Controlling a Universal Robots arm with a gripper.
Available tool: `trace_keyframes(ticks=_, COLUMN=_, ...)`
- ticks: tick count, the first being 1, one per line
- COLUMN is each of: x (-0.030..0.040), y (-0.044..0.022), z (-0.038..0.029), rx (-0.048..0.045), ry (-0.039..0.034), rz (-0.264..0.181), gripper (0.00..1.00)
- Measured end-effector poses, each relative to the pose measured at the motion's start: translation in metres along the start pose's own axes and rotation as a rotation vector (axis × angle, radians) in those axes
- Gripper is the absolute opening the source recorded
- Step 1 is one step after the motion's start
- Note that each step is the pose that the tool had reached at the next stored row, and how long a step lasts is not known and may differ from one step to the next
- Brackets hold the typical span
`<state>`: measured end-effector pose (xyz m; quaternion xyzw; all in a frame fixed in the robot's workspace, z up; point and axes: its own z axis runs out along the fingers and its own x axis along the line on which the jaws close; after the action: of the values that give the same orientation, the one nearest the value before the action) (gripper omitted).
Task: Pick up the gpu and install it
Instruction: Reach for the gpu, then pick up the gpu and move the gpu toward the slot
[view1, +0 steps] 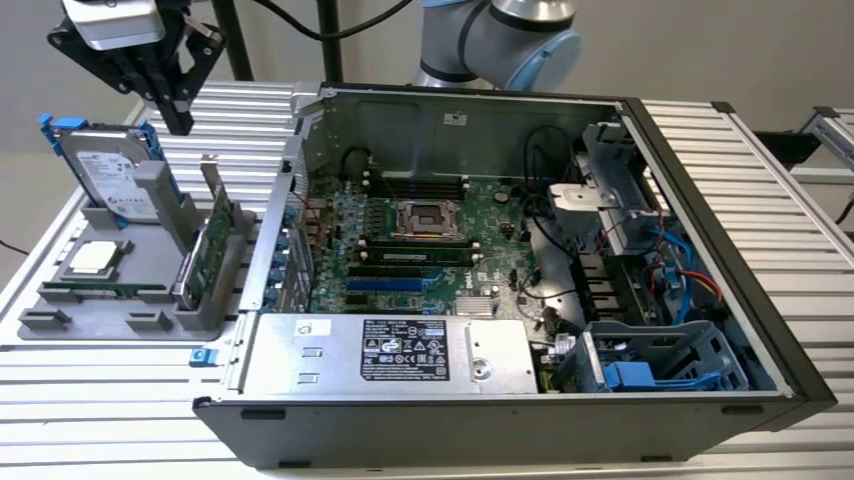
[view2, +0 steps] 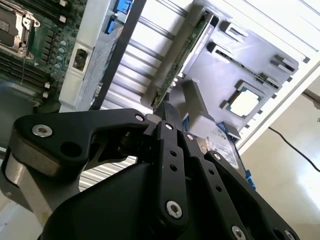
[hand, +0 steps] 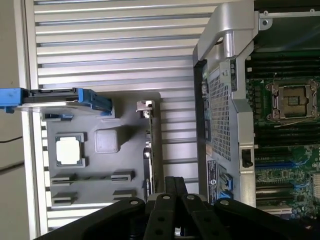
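Approach to the pick seems in hand: the gripper (view1: 175, 120) hangs above the grey tray (view1: 80, 325), fingers (hand: 171, 189) pinched together and empty. The gpu (view1: 218, 245) stands on edge along the tray's edge nearest the computer case (view1: 441, 420). Its long axis runs parallel to the case wall, with the bracket end toward the tabletop's far edge in the exterior view. Grasping likely calls for parting the fingers astride its thin top edge.

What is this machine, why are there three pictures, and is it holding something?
It's a robot arm with a black gripper, like a two-finger hand. One picture comes from a camera standing nearby; two come from cameras riding on the arm's wrist. On the table sit an open computer case and a grey tray with parts: a hard drive, a chip and the gpu, a green card standing on edge. The gripper hangs above the tray, shut, holding nothing.
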<state>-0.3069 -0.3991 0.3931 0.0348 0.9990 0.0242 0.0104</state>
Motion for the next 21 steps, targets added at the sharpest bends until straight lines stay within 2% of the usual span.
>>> trace_keyframes(ticks=4, x=0.0099, y=-0.0007, z=-0.0002, rx=-0.0001, ry=0.0000, rz=0.000, gripper=0.00)
trace_keyframes(ticks=8, x=0.0162, y=-0.0012, z=-0.0004, rx=-0.0002, ry=-0.0001, rz=0.000, gripper=0.00)
trace_keyframes(ticks=16, x=0.0245, y=-0.0017, z=-0.0006, rx=-0.0002, ry=0.0000, rz=0.000, gripper=0.00)
trace_keyframes(ticks=21, x=0.0258, y=-0.0018, z=-0.0006, rx=-0.0002, ry=0.0000, rz=0.000, gripper=0.00)
